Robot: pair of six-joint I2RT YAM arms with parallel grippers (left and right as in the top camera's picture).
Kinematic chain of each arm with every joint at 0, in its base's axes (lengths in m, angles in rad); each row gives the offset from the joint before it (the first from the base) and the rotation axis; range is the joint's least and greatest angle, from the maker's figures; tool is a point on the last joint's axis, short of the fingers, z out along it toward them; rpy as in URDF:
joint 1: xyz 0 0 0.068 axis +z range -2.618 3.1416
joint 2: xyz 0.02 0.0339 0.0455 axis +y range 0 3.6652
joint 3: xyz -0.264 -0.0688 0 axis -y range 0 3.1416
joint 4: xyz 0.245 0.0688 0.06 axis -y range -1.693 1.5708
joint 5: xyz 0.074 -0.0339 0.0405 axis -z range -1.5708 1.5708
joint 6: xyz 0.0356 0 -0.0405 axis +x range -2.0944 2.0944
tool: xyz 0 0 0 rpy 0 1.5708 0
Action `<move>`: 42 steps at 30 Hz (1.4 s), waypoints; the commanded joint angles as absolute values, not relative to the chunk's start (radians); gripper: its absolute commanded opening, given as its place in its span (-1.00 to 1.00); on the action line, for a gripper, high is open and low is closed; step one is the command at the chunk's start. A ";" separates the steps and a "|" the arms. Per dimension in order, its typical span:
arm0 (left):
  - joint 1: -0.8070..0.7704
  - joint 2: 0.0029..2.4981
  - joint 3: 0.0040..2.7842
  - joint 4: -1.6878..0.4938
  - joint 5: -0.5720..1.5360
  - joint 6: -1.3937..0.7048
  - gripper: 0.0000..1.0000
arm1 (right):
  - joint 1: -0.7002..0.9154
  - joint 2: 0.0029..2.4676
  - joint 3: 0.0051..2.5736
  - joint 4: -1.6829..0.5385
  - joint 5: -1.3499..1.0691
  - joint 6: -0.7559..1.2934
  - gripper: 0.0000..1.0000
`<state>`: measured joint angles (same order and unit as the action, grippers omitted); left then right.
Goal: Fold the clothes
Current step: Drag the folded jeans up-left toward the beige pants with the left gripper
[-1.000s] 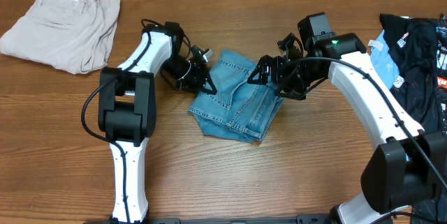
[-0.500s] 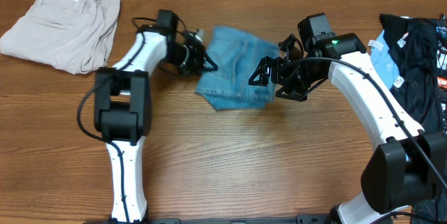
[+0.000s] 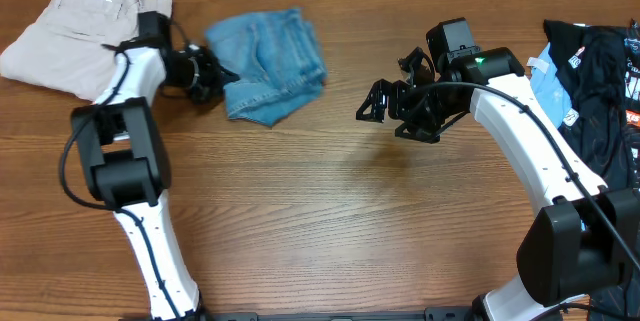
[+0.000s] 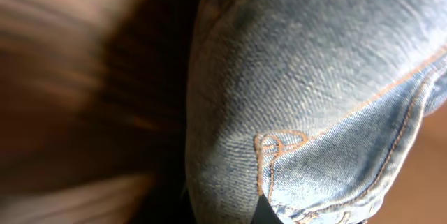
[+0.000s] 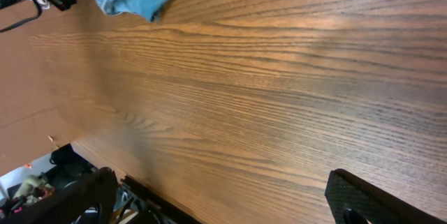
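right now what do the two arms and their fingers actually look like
Both arms have white shells on the long links and boxy black joints. The left arm carries a loose black cable looping beside its elbow. The right arm shows a small green light near its wrist. The right fingers are matte black.

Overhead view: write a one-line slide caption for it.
Left gripper grips the bunched jeans near the khaki trousers; right gripper hangs open over the wooden table.
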<state>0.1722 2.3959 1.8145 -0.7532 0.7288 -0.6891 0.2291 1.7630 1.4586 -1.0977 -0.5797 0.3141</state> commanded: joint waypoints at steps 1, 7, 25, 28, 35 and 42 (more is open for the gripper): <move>0.216 2.408 1.813 -0.755 0.562 -0.910 -0.92 | 0.227 1.760 1.467 -1.090 -0.577 0.316 1.00; 0.199 2.408 1.813 -0.757 0.620 -1.127 -0.88 | 0.227 1.760 1.467 -1.086 -0.577 0.324 1.00; -0.095 2.408 1.813 -0.697 0.702 -1.253 1.00 | 0.229 1.760 1.467 -1.077 -0.577 0.341 0.99; -0.107 2.408 1.813 -0.693 0.701 -1.199 1.00 | 0.229 1.760 1.466 -1.087 -0.577 0.336 1.00; -0.107 2.408 1.813 -0.705 0.640 -1.032 0.99 | 0.229 1.760 1.466 -1.090 -0.577 0.314 1.00; -0.107 2.408 1.813 -0.709 0.400 -0.831 1.00 | 0.229 1.760 1.466 -1.090 -0.577 0.310 1.00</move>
<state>-0.1181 2.3695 1.8267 -0.7059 0.6880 -1.0042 0.2291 1.7630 1.4586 -1.0924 -0.5762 0.3256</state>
